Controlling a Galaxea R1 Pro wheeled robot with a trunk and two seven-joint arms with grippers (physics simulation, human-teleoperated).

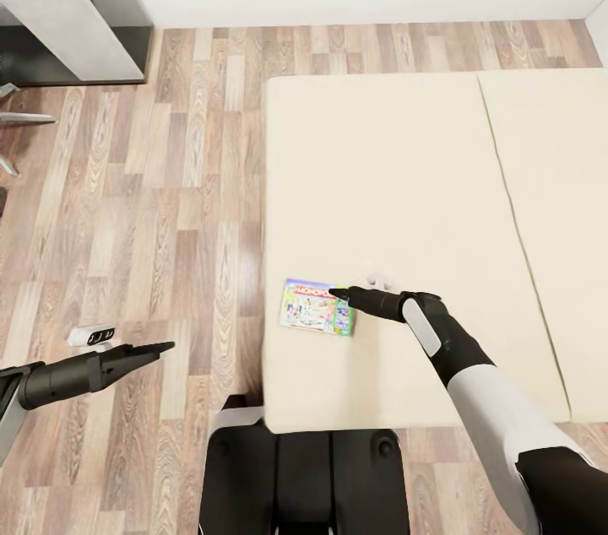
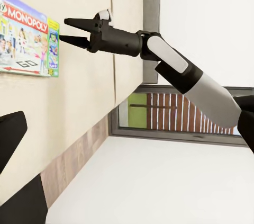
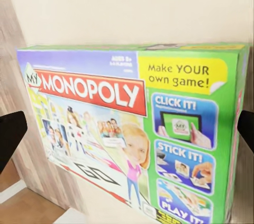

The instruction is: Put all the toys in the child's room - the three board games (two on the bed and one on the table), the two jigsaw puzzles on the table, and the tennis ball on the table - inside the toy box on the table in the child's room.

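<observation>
One board game [image 1: 317, 305], a pale green "My Monopoly" box, is held up above the bed near its front left corner. It also shows in the left wrist view [image 2: 26, 41] and close up in the right wrist view [image 3: 137, 128]. My right gripper [image 1: 339, 294] holds the box at its right edge, fingers pointing left; the left wrist view shows its two fingers apart [image 2: 71, 30]. In the right wrist view a dark fingertip [image 3: 10, 131] sits at each side of the box. My left gripper [image 1: 160, 348] hangs open and holds nothing, over the floor to the left of the bed.
The bed has two cream pads with a seam [image 1: 515, 206] between them. A pale grey desk with a dark frame [image 1: 67, 3] stands at the back left, with metal chair legs [image 1: 17, 120] beside it. Wood-plank floor [image 1: 169, 181] separates the desk and the bed. My base [image 1: 304, 476] is against the bed's front edge.
</observation>
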